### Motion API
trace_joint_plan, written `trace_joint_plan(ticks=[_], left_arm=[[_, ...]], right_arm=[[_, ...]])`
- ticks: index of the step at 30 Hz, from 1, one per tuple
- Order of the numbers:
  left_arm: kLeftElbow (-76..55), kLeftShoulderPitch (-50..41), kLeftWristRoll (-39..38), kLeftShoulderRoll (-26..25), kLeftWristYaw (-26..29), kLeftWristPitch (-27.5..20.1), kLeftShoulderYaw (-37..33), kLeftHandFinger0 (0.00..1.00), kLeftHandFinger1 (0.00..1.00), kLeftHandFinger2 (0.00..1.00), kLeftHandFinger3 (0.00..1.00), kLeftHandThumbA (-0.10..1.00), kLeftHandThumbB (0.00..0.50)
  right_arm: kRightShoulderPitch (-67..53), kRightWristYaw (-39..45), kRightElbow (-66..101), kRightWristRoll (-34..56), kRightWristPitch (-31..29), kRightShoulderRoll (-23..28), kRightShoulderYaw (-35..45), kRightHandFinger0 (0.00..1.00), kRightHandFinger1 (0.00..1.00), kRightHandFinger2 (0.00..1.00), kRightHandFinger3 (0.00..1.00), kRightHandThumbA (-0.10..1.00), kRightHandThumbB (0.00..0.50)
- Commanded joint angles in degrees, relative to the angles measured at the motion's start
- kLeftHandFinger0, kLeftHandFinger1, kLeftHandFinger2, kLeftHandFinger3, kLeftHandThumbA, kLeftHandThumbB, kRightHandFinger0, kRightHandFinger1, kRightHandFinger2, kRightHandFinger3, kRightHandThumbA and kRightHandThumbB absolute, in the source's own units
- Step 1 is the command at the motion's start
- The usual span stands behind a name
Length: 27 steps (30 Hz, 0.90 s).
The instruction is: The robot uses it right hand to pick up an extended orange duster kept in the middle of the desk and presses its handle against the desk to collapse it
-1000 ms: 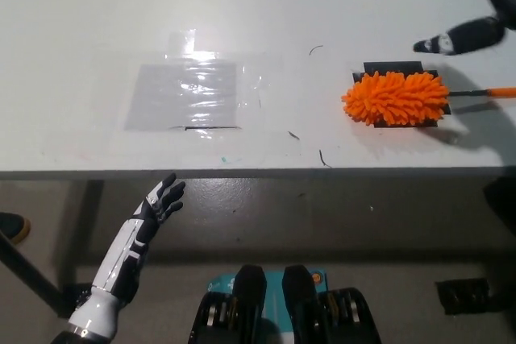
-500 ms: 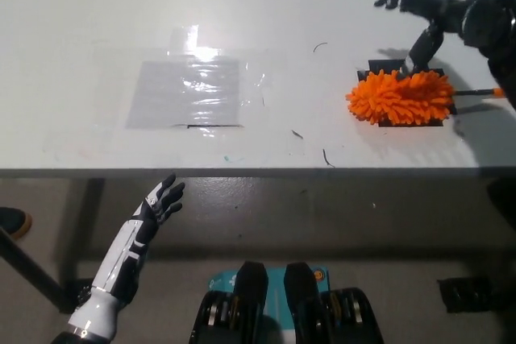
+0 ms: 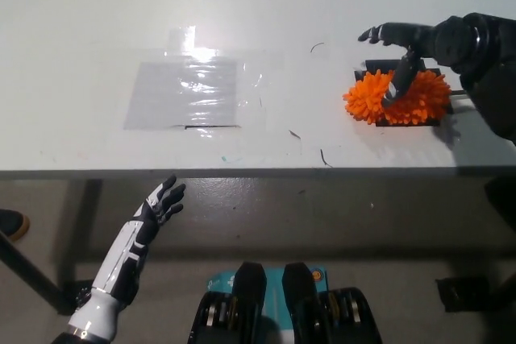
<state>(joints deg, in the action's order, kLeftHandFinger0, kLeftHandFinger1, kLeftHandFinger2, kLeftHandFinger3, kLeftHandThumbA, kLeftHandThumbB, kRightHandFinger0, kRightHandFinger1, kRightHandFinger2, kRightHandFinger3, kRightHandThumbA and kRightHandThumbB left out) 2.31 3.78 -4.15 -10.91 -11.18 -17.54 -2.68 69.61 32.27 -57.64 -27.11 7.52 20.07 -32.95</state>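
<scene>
The black right hand (image 3: 403, 58) hung over the orange duster (image 3: 395, 97) with its fingers spread, one reaching down onto the fluffy head and the others pointing out over the white desk (image 3: 97, 22); it was open and gripping nothing. The duster lay near the desk's right end on a dark rectangular pad (image 3: 413, 118), with its thin handle running off to the right, mostly hidden under the black forearm. The white left hand (image 3: 161, 199) rested below the desk's front edge at the lower left, fingers apart and empty. A clear plastic sheet (image 3: 187, 93) lay taped to the desk well away from the duster. The main risk appeared to be a poor grasp: closing on the soft head instead of the handle would probably give only yielding fibres, so the duster might slip or swivel when lifted. Pressed at a slant, the handle could skid across the smooth desk rather than telescope.
</scene>
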Motion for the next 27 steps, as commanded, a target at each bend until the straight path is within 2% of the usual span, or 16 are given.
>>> trace_joint_plan(ticks=[1, 2, 10, 11, 15, 23, 24, 25, 26, 27], left_arm=[[-0.34, 0.08, -0.46, -0.8, -0.7, -0.89, 0.35, 1.0, 1.0, 1.0, 1.0, 1.0, 0.231], [-0.51, 0.05, -0.14, -0.94, -0.59, -0.33, 0.41, 1.0, 1.0, 1.0, 1.0, 1.0, 0.248], [-0.97, 0.11, 0.09, -1.05, -0.57, 0.47, 0.42, 1.0, 1.0, 1.0, 1.0, 1.0, 0.255], [-0.93, 0.26, -0.13, -1.01, -0.55, 0.23, 0.54, 1.0, 1.0, 1.0, 1.0, 1.0, 0.253], [-1.03, 0.36, -0.03, -1.13, -0.57, 0.43, 0.6, 1.0, 1.0, 1.0, 1.0, 1.0, 0.25], [-1.0, 0.58, 0.2, -1.0, -0.55, 0.22, 0.5, 1.0, 1.0, 1.0, 1.0, 1.0, 0.226], [-0.9, 0.54, 0.09, -1.01, -0.59, 0.15, 0.52, 1.0, 1.0, 1.0, 1.0, 1.0, 0.224], [-0.9, 0.52, 0.08, -1.03, -0.61, 0.15, 0.5, 1.0, 1.0, 1.0, 1.0, 1.0, 0.222], [-1.02, 0.49, 0.13, -1.02, -0.56, 0.21, 0.51, 1.0, 1.0, 1.0, 1.0, 1.0, 0.215], [-1.08, 0.47, 0.13, -0.98, -0.5, 0.24, 0.53, 1.0, 1.0, 1.0, 1.0, 1.0, 0.213]], right_arm=[[4.97, 0.73, -1.86, -1.65, -2.0, -0.32, -0.31, 1.0, 1.0, 1.0, 1.0, 1.0, 0.441], [5.13, 0.62, -3.11, -2.17, -2.03, -0.85, -0.74, 1.0, 1.0, 1.0, 1.0, 1.0, 0.46], [5.91, 0.18, -5.67, -4.41, -3.31, -1.63, -3.26, 1.0, 1.0, 1.0, 1.0, 1.0, 0.475], [6.22, 0.04, -7.62, -5.75, -3.14, -2.14, -4.6, 1.0, 1.0, 1.0, 1.0, 1.0, 0.491], [6.49, -1.85, -10.97, -5.88, -3.1, -2.97, -4.85, 1.0, 1.0, 1.0, 1.0, 1.0, 0.455], [6.18, -3.52, -15.99, -6.3, -3.81, -4.24, -4.8, 1.0, 1.0, 1.0, 1.0, 1.0, 0.456], [6.29, -2.84, -16.68, -6.44, -4.65, -4.43, -5.1, 1.0, 1.0, 1.0, 1.0, 1.0, 0.427], [6.3, -2.97, -17.33, -6.48, -5.45, -4.62, -5.18, 1.0, 1.0, 1.0, 1.0, 1.0, 0.344], [6.13, -4.92, -18.08, -6.38, -6.26, -4.94, -4.91, 1.0, 1.0, 1.0, 1.0, 1.0, 0.226], [6.0, -6.57, -18.46, -6.34, -6.55, -5.11, -4.65, 1.0, 1.0, 1.0, 1.0, 1.0, 0.213]])
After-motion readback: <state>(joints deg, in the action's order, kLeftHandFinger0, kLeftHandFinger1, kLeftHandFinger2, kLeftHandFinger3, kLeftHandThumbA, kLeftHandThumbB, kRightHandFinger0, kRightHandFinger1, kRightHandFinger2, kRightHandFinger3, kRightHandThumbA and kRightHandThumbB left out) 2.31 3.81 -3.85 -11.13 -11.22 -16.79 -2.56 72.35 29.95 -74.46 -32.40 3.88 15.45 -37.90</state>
